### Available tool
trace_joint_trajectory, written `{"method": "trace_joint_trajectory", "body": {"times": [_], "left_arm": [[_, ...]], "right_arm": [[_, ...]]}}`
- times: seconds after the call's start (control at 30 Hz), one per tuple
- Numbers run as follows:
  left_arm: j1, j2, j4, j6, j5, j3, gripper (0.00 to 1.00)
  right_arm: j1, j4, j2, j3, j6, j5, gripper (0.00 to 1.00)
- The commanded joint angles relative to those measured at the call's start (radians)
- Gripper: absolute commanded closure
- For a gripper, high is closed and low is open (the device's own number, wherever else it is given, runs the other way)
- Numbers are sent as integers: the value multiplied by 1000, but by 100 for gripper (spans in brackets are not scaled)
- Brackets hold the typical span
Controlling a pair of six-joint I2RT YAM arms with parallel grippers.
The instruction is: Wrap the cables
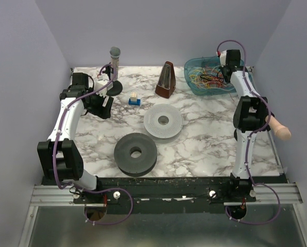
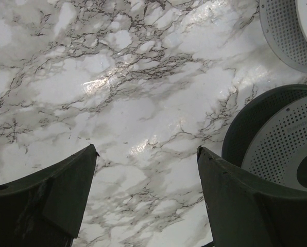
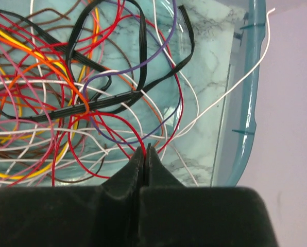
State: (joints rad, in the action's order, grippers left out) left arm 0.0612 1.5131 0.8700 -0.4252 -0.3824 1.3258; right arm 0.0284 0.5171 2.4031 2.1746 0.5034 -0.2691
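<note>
- The right gripper (image 3: 145, 152) was down inside a clear teal bin (image 3: 244, 103) at the far right corner of the counter (image 1: 205, 144), and its fingers showed beside its wrist in the overhead view.
- Its fingers were pressed together. Red strands ran right up to the tips, but whether one was caught between them could not be made out.
- The cables (image 3: 91, 77) lay in that bin as one tangle of red, yellow, orange, white, purple, brown and pink strands, plus a flat black ribbon. They were too interlaced to count. One white strand trailed out over the bin wall.
- The left gripper (image 2: 146, 152) hung over bare marble with its fingers spread and nothing between them.
- There were two perforated discs. The dark grey disc (image 1: 136, 153) sat near the front and the white disc (image 1: 163, 121) behind it. Both were cut off at the edge of the left wrist view.
- There was one metronome (image 1: 166, 81), one microphone on a stand (image 1: 114, 69) and one small blue-and-white block (image 1: 135, 99).
- A beige handle (image 1: 279, 128) stuck out from behind the right arm, its other end hidden.
</note>
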Motion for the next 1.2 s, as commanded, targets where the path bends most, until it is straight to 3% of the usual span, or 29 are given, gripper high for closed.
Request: {"method": "trace_joint_trajectory", "body": {"times": [0.0, 0.37, 0.57, 0.7, 0.93, 1.17], "left_arm": [[-9, 13, 21, 2, 13, 27, 13], [-20, -14, 6, -18, 13, 9, 13], [-23, -59, 6, -35, -6, 10, 13], [-23, -90, 6, -46, -24, 15, 13], [-23, -116, 4, -49, -32, 19, 13], [-21, -120, 12, -56, -27, 26, 13]], "right_arm": [[7, -14, -27, 28, -16, -10, 99], [-28, -86, -274, 68, -52, -42, 99], [-59, -340, -495, -18, -121, -55, 99], [-70, -449, -597, 43, -163, 54, 99], [-91, -846, -677, 89, -216, 237, 99], [-153, -989, -676, 283, -278, 534, 99]]}}
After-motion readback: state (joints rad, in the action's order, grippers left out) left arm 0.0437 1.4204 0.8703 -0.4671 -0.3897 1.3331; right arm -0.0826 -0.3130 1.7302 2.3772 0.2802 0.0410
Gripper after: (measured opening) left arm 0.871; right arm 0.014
